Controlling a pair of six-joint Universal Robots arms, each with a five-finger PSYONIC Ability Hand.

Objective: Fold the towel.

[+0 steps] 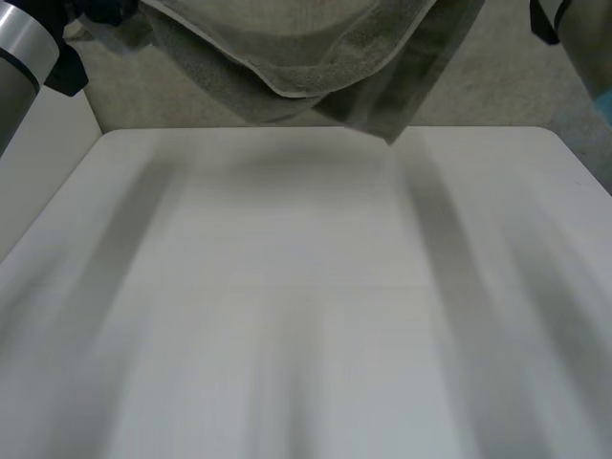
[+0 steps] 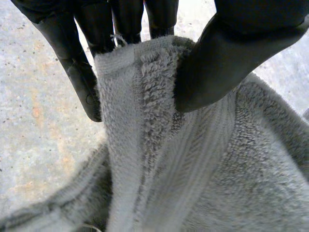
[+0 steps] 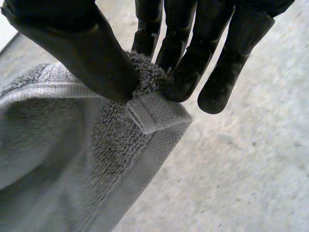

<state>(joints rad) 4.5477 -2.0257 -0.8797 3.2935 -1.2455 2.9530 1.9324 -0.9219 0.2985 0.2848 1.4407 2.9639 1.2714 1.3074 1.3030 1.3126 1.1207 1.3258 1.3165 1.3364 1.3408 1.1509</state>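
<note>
Towel [image 1: 316, 57] held up, top centre of frame, beyond bench [image 1: 306, 287]; left hand [image 2: 227, 58] fingers pinch hem, right hand [image 3: 82, 53] fingers pinch corner; next, probably: lay flat

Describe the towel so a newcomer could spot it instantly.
Start at the white table: past its far edge the towel hangs in the air. It is grey-green terry with a flat hemmed border. Unlike anything nearby it is soft, pinched by the left robot hand and the right robot hand.
</note>
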